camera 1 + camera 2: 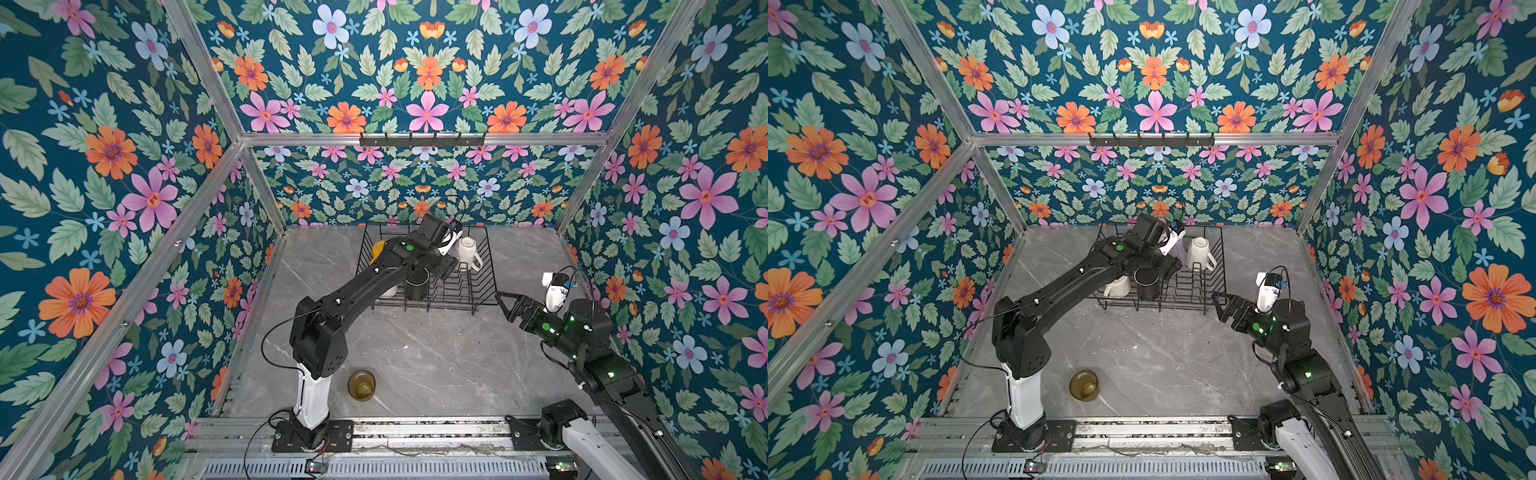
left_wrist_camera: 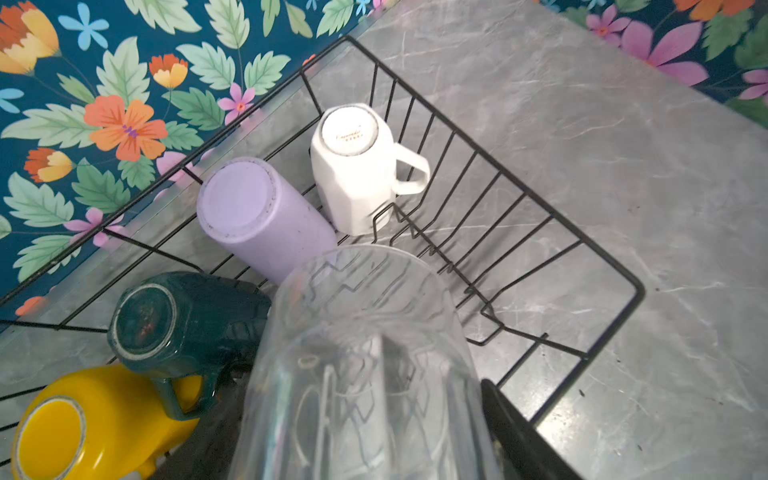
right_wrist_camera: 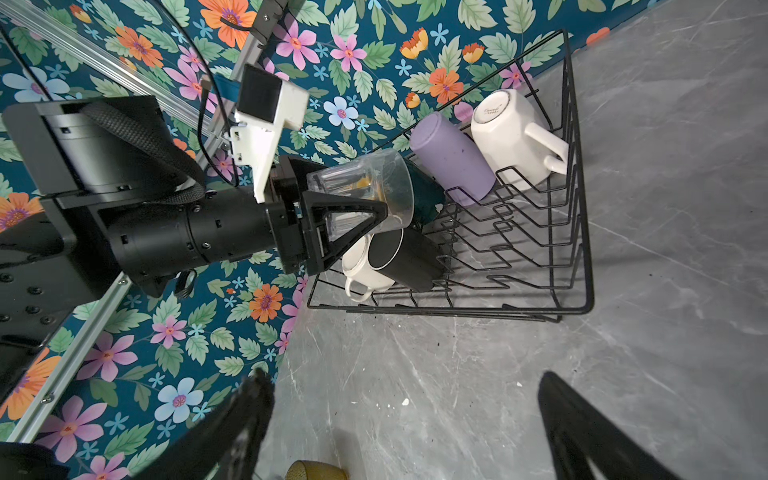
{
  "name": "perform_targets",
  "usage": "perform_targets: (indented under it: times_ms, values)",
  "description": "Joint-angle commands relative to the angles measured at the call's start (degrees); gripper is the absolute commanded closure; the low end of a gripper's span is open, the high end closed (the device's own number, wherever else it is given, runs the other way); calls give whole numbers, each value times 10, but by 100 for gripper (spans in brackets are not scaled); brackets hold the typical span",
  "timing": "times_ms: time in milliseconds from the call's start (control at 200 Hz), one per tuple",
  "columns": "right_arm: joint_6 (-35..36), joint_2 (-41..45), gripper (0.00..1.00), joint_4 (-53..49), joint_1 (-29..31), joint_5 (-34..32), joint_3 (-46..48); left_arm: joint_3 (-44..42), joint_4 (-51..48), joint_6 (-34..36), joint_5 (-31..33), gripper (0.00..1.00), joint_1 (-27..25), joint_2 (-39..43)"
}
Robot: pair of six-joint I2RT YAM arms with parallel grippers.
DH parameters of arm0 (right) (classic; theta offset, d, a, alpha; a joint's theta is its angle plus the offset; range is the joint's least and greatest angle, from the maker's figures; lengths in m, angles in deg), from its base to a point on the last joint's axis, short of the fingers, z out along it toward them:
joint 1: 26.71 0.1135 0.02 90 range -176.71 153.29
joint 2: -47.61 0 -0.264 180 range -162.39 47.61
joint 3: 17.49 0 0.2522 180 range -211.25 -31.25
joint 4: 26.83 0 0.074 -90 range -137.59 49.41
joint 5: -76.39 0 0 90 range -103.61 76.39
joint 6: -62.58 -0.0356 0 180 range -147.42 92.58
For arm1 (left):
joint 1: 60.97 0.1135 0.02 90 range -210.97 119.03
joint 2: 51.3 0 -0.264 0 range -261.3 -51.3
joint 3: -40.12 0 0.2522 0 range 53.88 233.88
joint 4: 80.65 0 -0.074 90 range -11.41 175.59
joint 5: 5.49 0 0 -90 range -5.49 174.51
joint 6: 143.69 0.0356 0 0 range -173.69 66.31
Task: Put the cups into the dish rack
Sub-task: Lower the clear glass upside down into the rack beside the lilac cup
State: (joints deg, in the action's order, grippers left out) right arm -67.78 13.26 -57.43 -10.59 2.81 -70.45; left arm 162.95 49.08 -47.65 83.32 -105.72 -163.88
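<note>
Cups: six sat in the dish rack at the far side of the table, all base-up and leaning. White mug was in a far corner, lilac tumbler just beside it, then teal mug and yellow mug along the same side. Black mug and cream mug leaned together on the near side.

Left gripper reached over the rack with its jaws clamped on the clear glass. The glass lay tilted, base at the gripper and mouth toward the teal mug; whether they touched was unclear.

Right gripper hovered near the rack's right end, jaws spread wide, holding nothing.

Olive-amber glass stood alone on the table near the left arm's base, well apart from the rack.
</note>
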Motion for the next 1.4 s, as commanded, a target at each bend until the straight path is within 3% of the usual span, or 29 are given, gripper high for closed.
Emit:
perform_targets:
  times_ms: [0,995,1130,1260,1395]
  values:
    - [0,2,1,7,1,3,3,19,-22,9,52,100,-6,-19]
    - [-16,-1,1,31,1,22,25,105,-56,5,83,98,-8,-164]
    - [-16,-3,1,33,0,22,25,110,-53,3,88,87,-8,-174]
    - [-16,-6,1,34,1,24,26,117,-59,5,83,58,-9,-185]
    - [-16,-8,1,37,0,26,27,122,-62,7,85,33,-8,-194]
